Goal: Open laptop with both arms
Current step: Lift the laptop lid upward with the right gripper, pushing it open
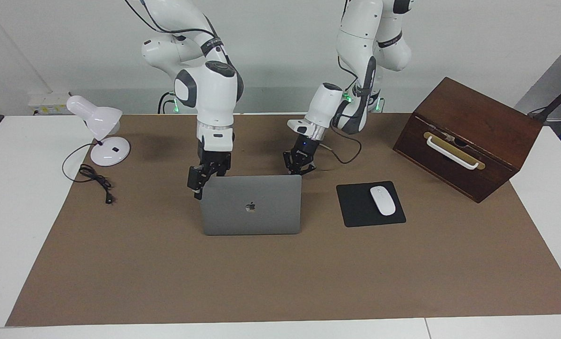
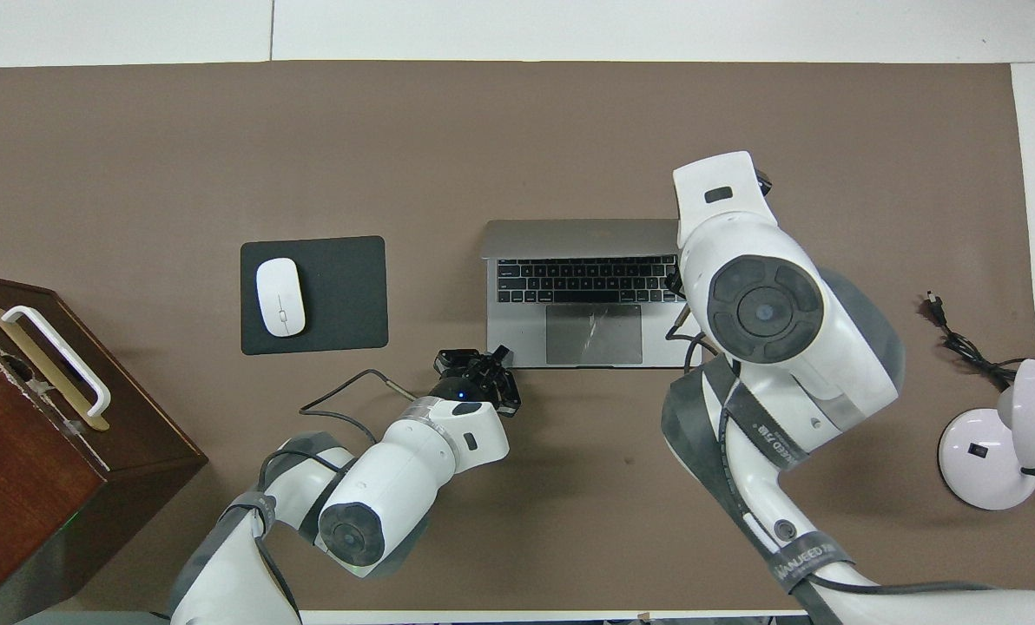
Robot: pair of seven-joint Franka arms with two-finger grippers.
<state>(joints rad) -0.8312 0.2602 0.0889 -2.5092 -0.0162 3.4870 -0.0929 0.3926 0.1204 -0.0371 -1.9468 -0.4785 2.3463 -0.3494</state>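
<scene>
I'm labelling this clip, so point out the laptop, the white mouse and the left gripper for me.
laptop [image 1: 261,219]: facing view, on the raised lid's back, below the logo.
white mouse [image 1: 383,200]: facing view, middle of its top shell.
left gripper [image 1: 300,168]: facing view, between its shut fingertips, at the laptop's corner nearest the robots.

Robot lab — twin arms [image 1: 205,89], brown-papered table [image 1: 280,278]

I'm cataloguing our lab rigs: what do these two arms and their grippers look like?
Both are white jointed arms with rounded shells and dark grey joint caps. The left arm and right arm wear dark bands with white lettering, black cables run alongside them, and green lights glow at their bases. Each ends in a small black gripper: left gripper, right gripper.
</scene>
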